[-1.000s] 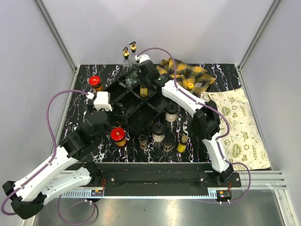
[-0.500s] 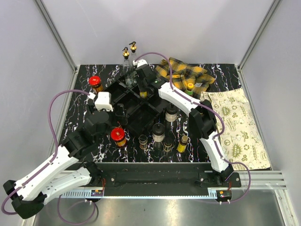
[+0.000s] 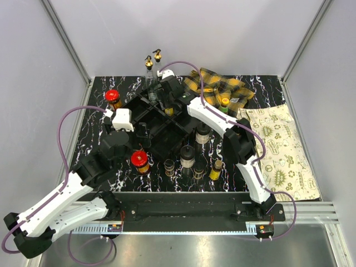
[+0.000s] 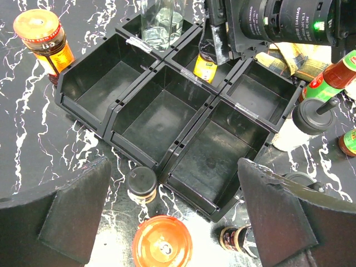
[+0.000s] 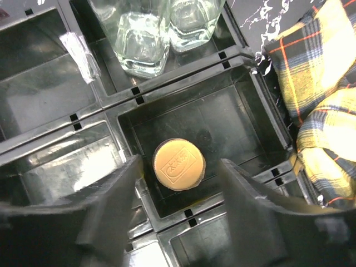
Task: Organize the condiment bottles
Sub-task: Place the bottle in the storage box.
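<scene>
My right gripper has just let go, its jaws spread clear of the small yellow-capped sauce bottle, which now stands in the black divided tray's compartment beside the clear glass bottles, so that is one more placed.

Pale grey walls enclose a black tabletop veined with white.

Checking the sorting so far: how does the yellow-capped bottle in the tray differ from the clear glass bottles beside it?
The yellow-capped bottle is short with a flat cap; the clear glass bottles are far taller, with gold spouts. It stands alone in its compartment; they share one as a pair. Both stand upright in the black tray.
</scene>
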Robot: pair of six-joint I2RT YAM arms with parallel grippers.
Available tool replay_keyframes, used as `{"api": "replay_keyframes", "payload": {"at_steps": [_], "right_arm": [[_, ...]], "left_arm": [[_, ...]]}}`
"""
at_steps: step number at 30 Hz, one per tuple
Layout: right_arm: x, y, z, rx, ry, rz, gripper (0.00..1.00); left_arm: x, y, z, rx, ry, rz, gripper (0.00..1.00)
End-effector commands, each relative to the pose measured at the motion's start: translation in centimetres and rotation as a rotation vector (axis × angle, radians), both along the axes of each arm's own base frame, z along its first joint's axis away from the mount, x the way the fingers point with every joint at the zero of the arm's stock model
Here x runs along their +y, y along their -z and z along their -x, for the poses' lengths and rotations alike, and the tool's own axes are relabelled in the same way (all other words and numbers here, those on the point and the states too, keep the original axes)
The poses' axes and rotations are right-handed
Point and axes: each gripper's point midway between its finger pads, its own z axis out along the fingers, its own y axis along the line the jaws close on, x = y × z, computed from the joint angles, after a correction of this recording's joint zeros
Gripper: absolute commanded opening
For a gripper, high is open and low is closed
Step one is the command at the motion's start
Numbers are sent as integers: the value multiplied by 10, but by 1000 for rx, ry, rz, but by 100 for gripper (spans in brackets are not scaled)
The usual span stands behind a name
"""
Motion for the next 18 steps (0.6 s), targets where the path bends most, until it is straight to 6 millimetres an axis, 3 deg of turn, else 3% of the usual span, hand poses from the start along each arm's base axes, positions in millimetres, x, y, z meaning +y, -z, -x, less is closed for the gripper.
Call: {"api": "replay_keyframes", "payload": {"at_steps": [1,7,9,10,11,13,14,15,16,17,18], "right_arm": [[8,-21,-5,-45,10,-26,74],[11,-47,-1,-63,-9,-64,92],[8,-67,3,-72,-10,-80,99],[3,-70,7,-56,0,-70,100],[0,-91,10,-75,5,-91,100],[-11,-106,17,-78,32,-96,100],[-19,-124,25,-92,40,-110,100],[-25,-130,29,-95,47,-113,100],[-32,-122,37,-68,61,-101,100],[-41,-144,48,-87,63,-127,100],[-47,-146,55,-78,65,-131,100]], "left_arm": [[3,-11,-3,-35,-28,39,99],[5,-14,-2,-40,-32,39,99],[6,-16,-1,-42,-31,38,99],[6,-17,-1,-43,-28,38,99],[5,-18,0,-44,-19,39,99],[5,-19,1,-47,-15,45,99],[5,-21,2,-48,-12,52,99],[5,-22,2,-50,-13,53,99],[5,-21,2,-47,-11,54,99],[4,-21,3,-46,-8,56,99],[4,-20,3,-43,-8,57,99]]}}
